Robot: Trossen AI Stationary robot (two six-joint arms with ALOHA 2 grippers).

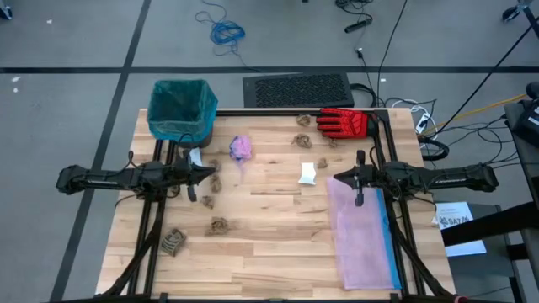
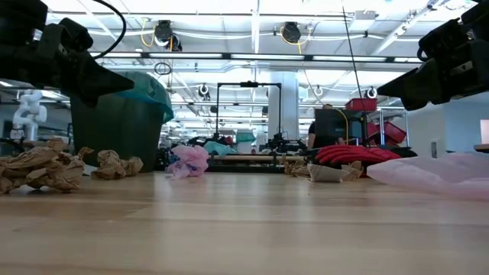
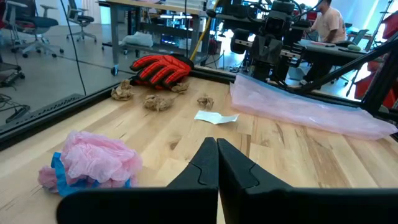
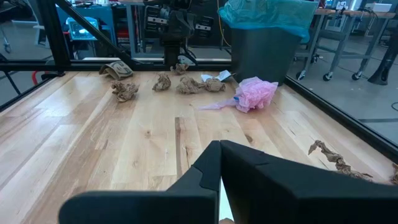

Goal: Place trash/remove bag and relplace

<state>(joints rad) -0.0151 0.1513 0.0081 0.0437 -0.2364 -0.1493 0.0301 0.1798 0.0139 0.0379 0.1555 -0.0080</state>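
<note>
Lying scattered on the wooden table (image 1: pixel 269 227): trash (image 1: pixel 219 225); workshop behind

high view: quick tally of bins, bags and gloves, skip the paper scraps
bin: 1
bags: 3, the teal liner in the bin, the pink bag lying flat and the crumpled pink one
red glove: 1
total: 5
</note>
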